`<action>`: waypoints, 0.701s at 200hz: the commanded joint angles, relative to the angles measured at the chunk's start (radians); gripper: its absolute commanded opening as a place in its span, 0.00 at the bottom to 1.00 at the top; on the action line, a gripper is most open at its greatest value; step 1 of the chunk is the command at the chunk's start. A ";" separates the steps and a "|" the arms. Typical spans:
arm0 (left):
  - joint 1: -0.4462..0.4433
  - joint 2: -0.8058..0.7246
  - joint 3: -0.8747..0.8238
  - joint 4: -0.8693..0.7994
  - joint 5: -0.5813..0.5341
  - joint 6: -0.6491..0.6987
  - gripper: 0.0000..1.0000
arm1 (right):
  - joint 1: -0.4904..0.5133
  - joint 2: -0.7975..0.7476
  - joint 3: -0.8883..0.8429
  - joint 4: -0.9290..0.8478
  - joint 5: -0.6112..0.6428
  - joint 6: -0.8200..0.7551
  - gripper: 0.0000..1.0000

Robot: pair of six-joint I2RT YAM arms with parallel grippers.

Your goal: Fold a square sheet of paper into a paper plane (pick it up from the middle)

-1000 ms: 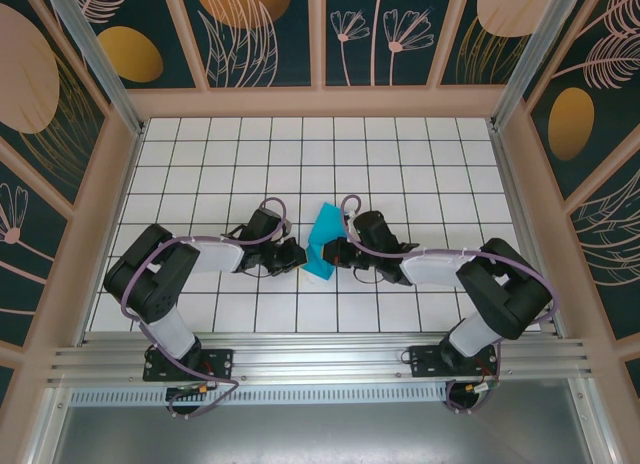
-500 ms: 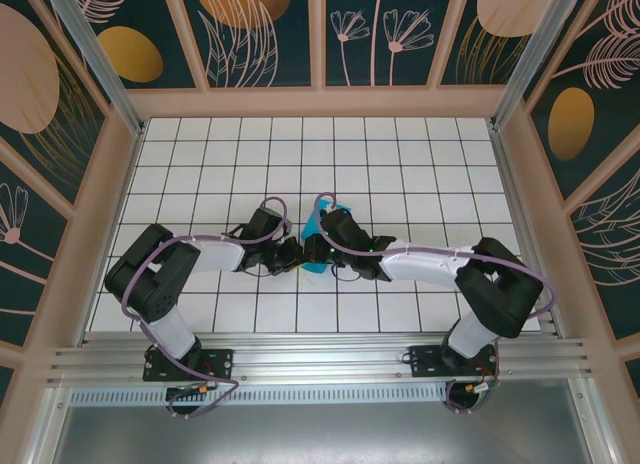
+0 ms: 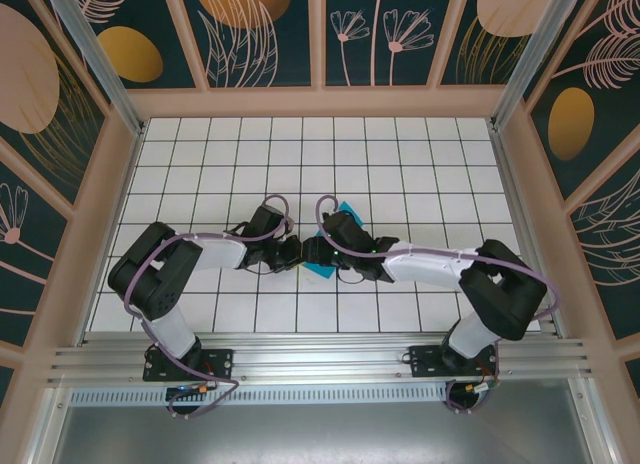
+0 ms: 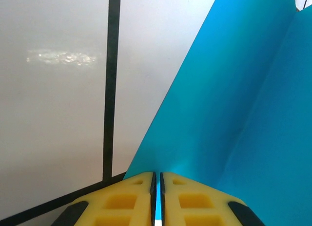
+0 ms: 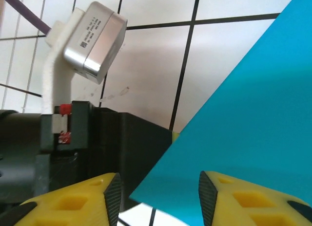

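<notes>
Teal square sheet of paper [image 4: 234, 114], creased, sits pinched in our left claw [image 4: 156, 177], probably to steady it; our right claw [image 5: 158, 184] stands open beside it.

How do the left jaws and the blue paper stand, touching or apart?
Touching. Left wrist view: the left gripper has its jaws shut on the blue paper.

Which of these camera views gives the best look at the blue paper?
The left wrist view: the paper spreads across it, fold line visible, pinched in the left tool. The right wrist view shows one flat corner; the top view shows small, distant slivers.
</notes>
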 commanded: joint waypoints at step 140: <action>-0.002 0.044 0.045 -0.067 -0.064 0.057 0.15 | -0.158 0.042 -0.332 0.575 -0.373 0.315 0.00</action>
